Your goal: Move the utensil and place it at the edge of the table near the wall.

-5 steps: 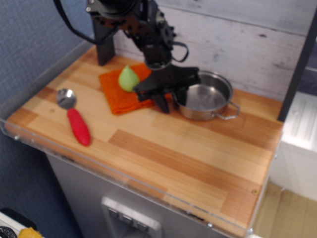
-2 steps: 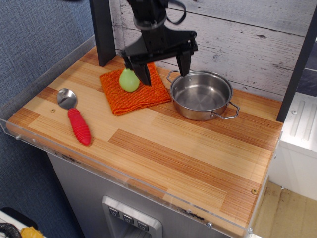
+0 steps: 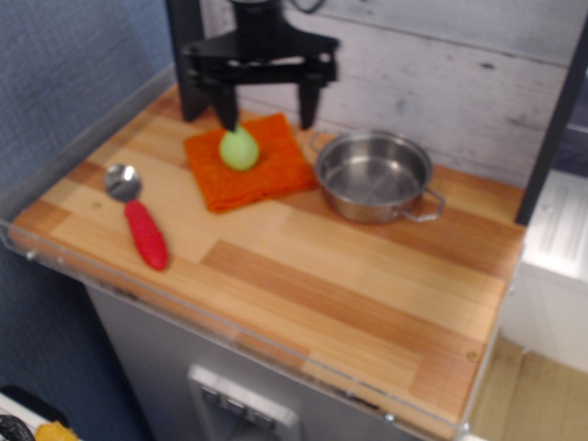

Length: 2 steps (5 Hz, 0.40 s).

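The shiny round steel pot [image 3: 374,176] with two wire loop handles stands empty on the wooden table [image 3: 303,276], at its back edge close to the whitewashed plank wall [image 3: 441,83]. My gripper [image 3: 266,110] is open and empty, raised above the table to the left of the pot. Its two dark fingers [image 3: 309,103] point down and stand wide apart, over the back of the orange cloth.
An orange cloth [image 3: 248,167] lies left of the pot with a green pear-shaped object [image 3: 239,149] on it. A red-handled metal spoon [image 3: 138,219] lies at the front left. A dark post [image 3: 188,60] stands at the back left. A clear acrylic rim [image 3: 230,317] runs along the table's front.
My gripper has left the pot's left rim, risen and moved left, over the cloth. The pot stays where it was by the wall.
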Tool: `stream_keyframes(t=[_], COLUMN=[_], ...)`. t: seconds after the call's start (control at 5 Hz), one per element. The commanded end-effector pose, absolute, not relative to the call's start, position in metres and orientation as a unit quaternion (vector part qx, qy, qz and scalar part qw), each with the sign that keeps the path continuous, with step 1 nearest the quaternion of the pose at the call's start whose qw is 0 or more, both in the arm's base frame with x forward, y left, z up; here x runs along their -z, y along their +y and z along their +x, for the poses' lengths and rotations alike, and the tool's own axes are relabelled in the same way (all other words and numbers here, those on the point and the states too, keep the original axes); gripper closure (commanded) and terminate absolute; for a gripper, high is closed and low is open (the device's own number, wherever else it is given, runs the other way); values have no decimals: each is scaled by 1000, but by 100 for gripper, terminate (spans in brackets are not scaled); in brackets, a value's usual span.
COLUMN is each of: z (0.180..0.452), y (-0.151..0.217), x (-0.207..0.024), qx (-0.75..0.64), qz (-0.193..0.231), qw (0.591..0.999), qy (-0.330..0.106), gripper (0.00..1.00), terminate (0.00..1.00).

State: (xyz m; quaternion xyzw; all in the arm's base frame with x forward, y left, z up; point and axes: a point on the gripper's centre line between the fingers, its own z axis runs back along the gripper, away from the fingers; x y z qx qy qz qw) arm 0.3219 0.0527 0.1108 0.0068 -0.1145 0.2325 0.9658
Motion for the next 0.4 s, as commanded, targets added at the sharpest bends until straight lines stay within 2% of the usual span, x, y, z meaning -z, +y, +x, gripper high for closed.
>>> stream_keyframes(t=[0.0, 0.2], z=[322, 300], y=[93, 109], x=[-152, -156], qx=[-151, -157], qz=[20, 16], qw=[983, 984], qy=[-97, -76], gripper=[0, 0], terminate=[0, 0])
